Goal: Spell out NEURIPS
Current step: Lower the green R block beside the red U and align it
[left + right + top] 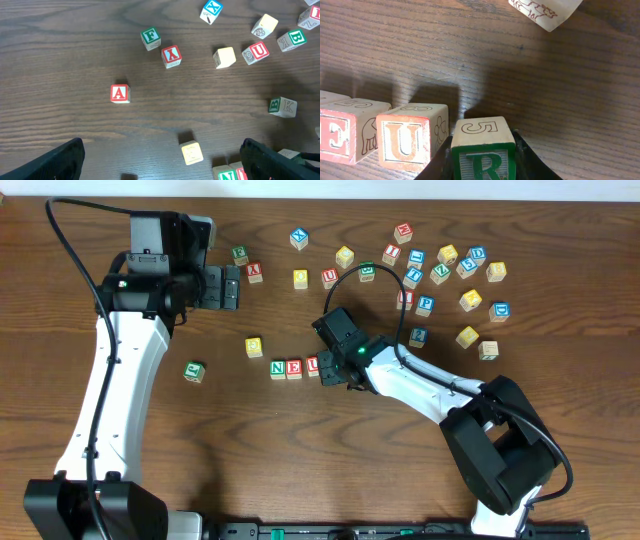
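From up top I have the right claw (331,369) down near the middle of the desk (120,220), closed on the R cube (481,146). Through the right wrist camera its dark fingers (532,162) press both sides of that cube, the green R facing me and a 5 on a side face. The R cube stands at 3 o'clock of the U cube (406,137), just beside it with a thin gap between them. I cannot tell whether it rests on the wood or hangs just above it. At 9 o'clock of the U cube is the E cube (340,137), both with red letters. In the overhead view the N cube (278,367) with its green letter heads the row, so it reads N, E, U from 9 toward 3 o'clock, ending at the claw.

The left claw (161,147) hangs wide open with nothing in it, at about 10 o'clock on the desk. Below it lie the A cube (120,93) and, toward 12 o'clock, the F cube (150,38). The loose cubes (445,275) are scattered at 1 to 2 o'clock on the desk, well apart from the row.
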